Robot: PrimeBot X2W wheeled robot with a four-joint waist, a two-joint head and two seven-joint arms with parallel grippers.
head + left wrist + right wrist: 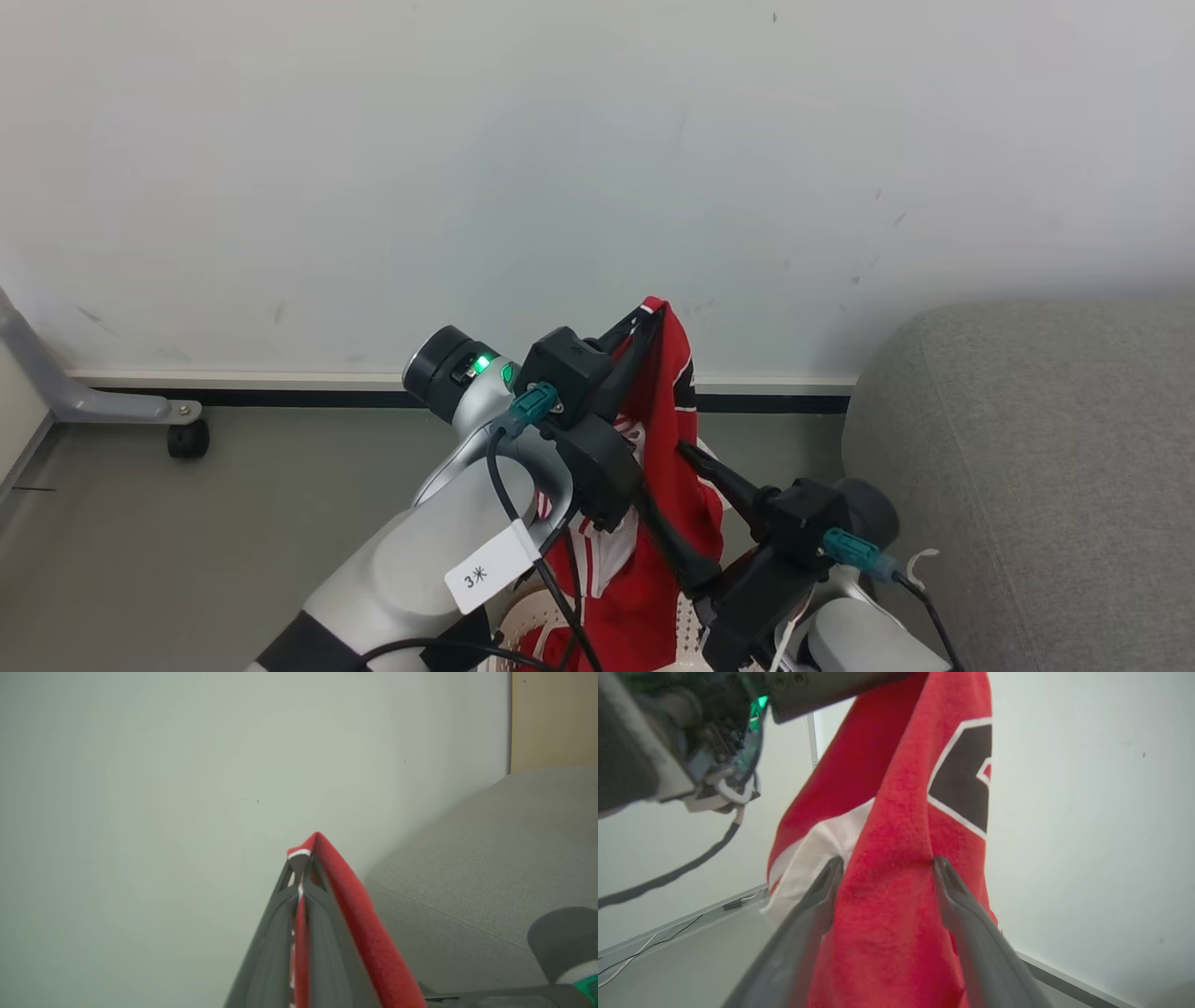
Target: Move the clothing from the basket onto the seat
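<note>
Fabric of the red jersey is pinched at its top fold between the two fingers of the left gripper, which is clenched tight on it; in the left wrist view the red edge with a white stripe comes out just at the tips of the left gripper. From this grip the jersey hangs down with its long axis vertical, and its lower end reaches to the cream laundry basket at the bottom of the head view.

The right gripper is released, its jaws standing wide. In its own wrist view the right gripper has a hanging fold of the jersey between the two fingers, not squeezed.

The grey sofa lies to the robot's right of the hanging garment, apart from it. The right arm is the nearer one to it, so the coming carry, I judge, goes sideways to the right, and the cloth must first be lifted free of the basket.

For writing: a paper tag on the left forearm reads "3" with a small star-like mark. On the jersey there is a black character with white edge, but only a part shows, so I cannot read it.
</note>
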